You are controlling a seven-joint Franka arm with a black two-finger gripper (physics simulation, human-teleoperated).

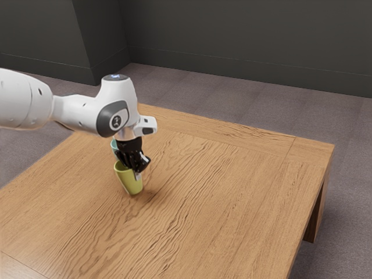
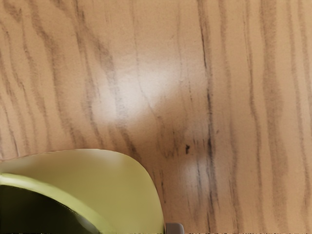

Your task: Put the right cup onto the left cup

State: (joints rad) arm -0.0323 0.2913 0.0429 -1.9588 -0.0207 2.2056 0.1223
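Observation:
The black gripper [image 1: 136, 170] is low over the table, at the rim of the yellow-green cup [image 1: 130, 182], and overlaps part of its wall. That cup looks slightly tilted. Behind it is the teal cup [image 1: 114, 145], mostly hidden by the hand and the yellow-green cup. In the wrist view, the yellow-green cup [image 2: 112, 178] is large and close under the hand, with part of its rim and dark inside in sight. Whether its base touches the table I cannot tell.
The wooden table [image 1: 232, 192] stretches away toward the exterior view's right, to an edge with a leg below. Its grain [image 2: 234, 97] lies beside the cup in the wrist view. Grey floor and dark walls are beyond.

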